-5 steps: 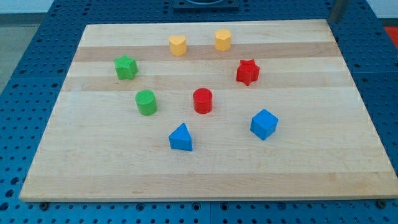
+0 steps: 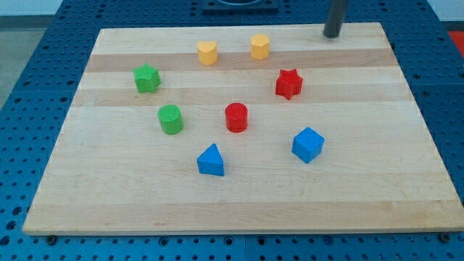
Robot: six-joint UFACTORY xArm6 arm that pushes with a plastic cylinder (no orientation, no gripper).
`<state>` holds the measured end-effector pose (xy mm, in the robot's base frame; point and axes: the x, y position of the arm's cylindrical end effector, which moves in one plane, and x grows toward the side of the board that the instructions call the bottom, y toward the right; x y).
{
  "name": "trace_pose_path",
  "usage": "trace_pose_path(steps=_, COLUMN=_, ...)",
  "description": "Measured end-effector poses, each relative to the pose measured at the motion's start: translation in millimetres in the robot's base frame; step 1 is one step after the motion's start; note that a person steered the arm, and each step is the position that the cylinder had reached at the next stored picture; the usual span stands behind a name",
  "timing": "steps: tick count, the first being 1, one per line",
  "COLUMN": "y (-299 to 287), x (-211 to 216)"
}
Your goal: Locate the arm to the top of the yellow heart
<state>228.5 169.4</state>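
A blue perforated table fills the view's edges, and on it lies a pale wooden board made of glued strips, wider at the view's bottom than at the far edge. My tip, the lower end of a straight dark rod, stands on the far edge of the board toward the view's right; it is a plain rod with nothing to spread or pinch, and it touches no block. The blue cube sits near and to the right, well apart from the blue triangular block, which is the nearest piece of all, just left of centre. The red star lies right of centre, below and to the left of my tip, while the red cylinder stands at the board's middle. On the left side, the green star sits farther away and the green cylinder nearer, slightly to its right. At the far side, the yellow hexagonal block is the block closest to my tip, to the left of it, and the yellow heart lies just beyond that, left again, near the board's far edge and well apart from my tip.
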Motion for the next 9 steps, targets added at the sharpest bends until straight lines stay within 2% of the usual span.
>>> trace_pose_path(steps=3, y=-114, x=4)
trace_pose_path(steps=9, y=-258, x=8)
